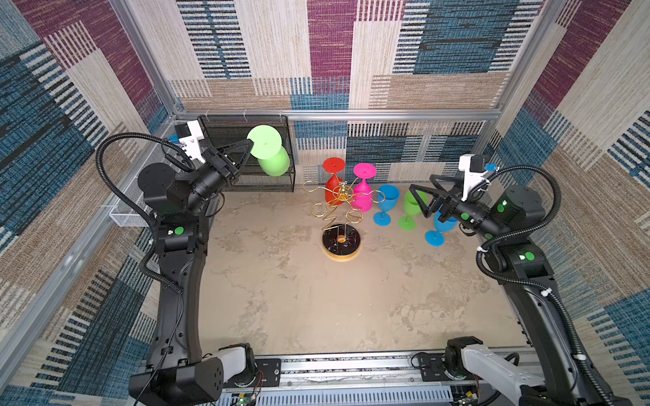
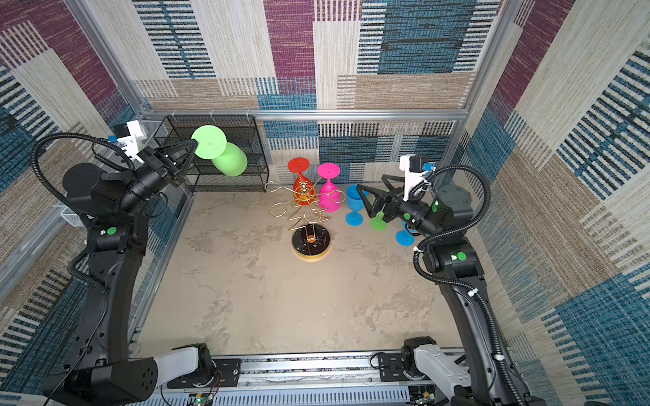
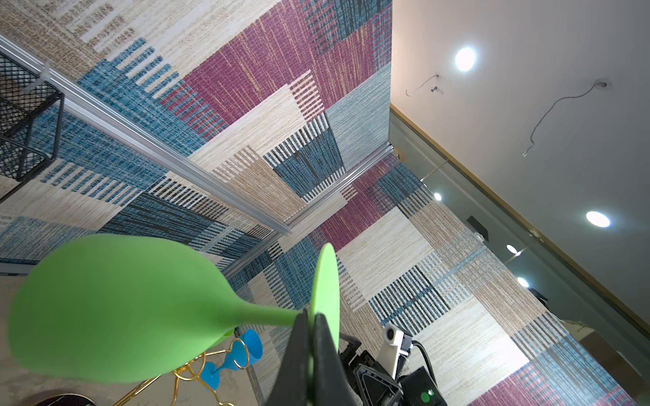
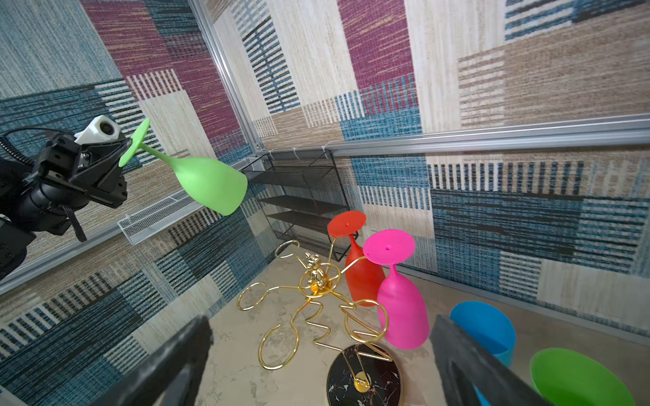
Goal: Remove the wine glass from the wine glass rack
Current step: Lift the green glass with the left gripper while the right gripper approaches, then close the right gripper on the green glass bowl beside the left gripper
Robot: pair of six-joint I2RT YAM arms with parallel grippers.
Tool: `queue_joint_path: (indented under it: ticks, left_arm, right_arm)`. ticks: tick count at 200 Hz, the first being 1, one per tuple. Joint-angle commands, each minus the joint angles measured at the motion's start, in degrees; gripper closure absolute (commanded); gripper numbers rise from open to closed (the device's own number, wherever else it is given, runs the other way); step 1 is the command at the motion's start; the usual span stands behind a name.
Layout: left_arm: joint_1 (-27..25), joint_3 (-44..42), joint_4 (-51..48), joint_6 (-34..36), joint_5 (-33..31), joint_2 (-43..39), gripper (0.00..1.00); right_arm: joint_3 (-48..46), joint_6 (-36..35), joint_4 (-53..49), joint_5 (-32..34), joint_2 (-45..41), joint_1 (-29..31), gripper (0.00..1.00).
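Stem of held wine glass [image 1: 267,147] [image 2: 218,151] behind foot in both top views

Counter [image 1: 281,298] bare in front of rack [image 1: 340,246]; red glass [image 1: 332,191] and pink glass [image 1: 364,202] hang on its far side, blue glass [image 1: 387,200] and green glass [image 1: 411,207] crowd its right.

The 2 top views look down from above the bench's [image 1: 299,298] near edge, sharing its whole surface. The left wrist view, close behind its jaws, faces up at wall [image 3: 246,88] and ceiling [image 3: 527,105]; the right wrist view looks low toward the bench's far-left corner.
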Motion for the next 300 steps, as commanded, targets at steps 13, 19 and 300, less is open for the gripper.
queue_joint_path:
  ticks: [13,19,300]
  left_arm:
    - [-2.8,0.7,-0.3,-1.7,0.3,-0.9,1.00]
    - [-4.1,0.6,-0.3,-1.6,-0.1,-0.9,1.00]
    - [-21.8,1.4,-0.3,-9.1,0.9,2.1,1.00]
  right_arm:
    - [2.9,-3.5,2.1,6.8,2.2,7.8,0.01]
    - [3.4,-4.0,2.1,7.6,2.7,9.3,0.01]
    - [4.4,-29.9,28.0,24.3,21.5,32.8,0.01]
